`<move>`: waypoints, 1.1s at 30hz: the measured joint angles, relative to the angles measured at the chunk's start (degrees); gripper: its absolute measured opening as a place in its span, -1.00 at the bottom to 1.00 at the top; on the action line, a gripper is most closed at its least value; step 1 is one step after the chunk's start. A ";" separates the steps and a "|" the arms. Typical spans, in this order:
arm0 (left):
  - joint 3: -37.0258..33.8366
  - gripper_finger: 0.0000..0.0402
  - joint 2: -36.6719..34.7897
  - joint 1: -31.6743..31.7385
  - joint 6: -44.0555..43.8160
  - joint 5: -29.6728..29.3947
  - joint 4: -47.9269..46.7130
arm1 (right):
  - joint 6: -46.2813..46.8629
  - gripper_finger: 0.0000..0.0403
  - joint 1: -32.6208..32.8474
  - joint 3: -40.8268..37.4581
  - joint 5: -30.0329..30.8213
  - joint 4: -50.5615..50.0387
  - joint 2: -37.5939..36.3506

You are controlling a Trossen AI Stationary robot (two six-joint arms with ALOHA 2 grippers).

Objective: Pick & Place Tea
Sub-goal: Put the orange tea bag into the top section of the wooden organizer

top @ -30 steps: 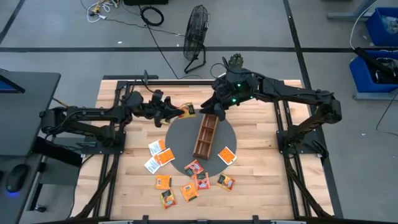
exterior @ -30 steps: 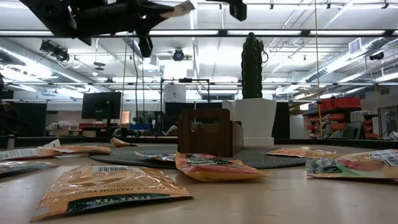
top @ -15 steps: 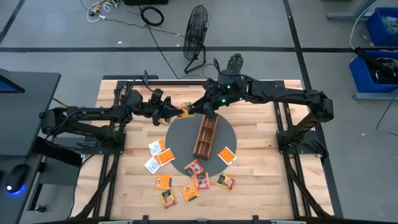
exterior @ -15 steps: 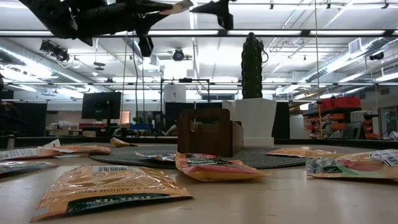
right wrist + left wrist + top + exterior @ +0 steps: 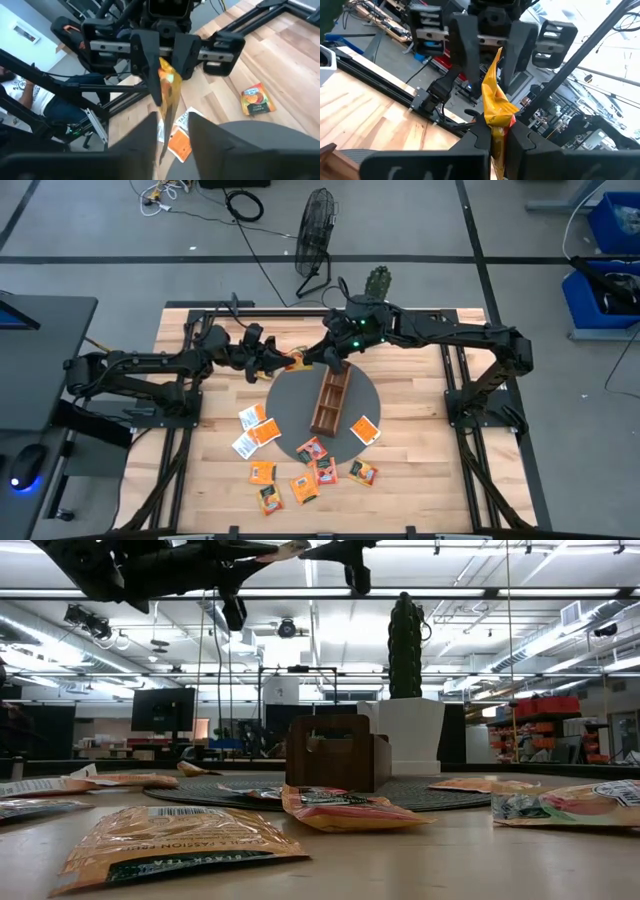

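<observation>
High view: an orange tea sachet (image 5: 298, 360) is held clear of the table between the two grippers, just beyond the far left edge of the round dark mat (image 5: 290, 405). The left gripper (image 5: 282, 362) is clamped on the sachet from the left. The right gripper (image 5: 312, 358) meets the same sachet from the right. The remaining sachets (image 5: 305, 465) lie flat on the table and mat, and the wooden compartment tray (image 5: 330, 400) stands on the mat.

Low view: the sachet is seen at the top edge, well above the tabletop, with both grippers at it.

Left wrist view: the sachet (image 5: 496, 105) is pinched at one end by the left fingers (image 5: 479, 139); it is orange-yellow, crumpled and upright. The opposite fingers flank its other end.

Right wrist view: the right fingers (image 5: 142, 132) stand on either side of the sachet's free end; they have not yet closed on it.
</observation>
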 joint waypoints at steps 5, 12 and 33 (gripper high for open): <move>0.01 -0.88 0.00 -0.04 0.00 0.04 0.00 | -0.97 -0.95 0.00 0.00 -1.49 0.17 0.00; 0.02 -0.82 0.02 0.12 0.08 -0.11 0.19 | 2.06 -0.98 0.00 0.00 -0.33 -2.11 -0.61; 0.02 -0.69 -0.07 9.51 14.89 -0.69 0.12 | 14.92 -1.00 -0.08 0.04 12.61 -31.00 -11.67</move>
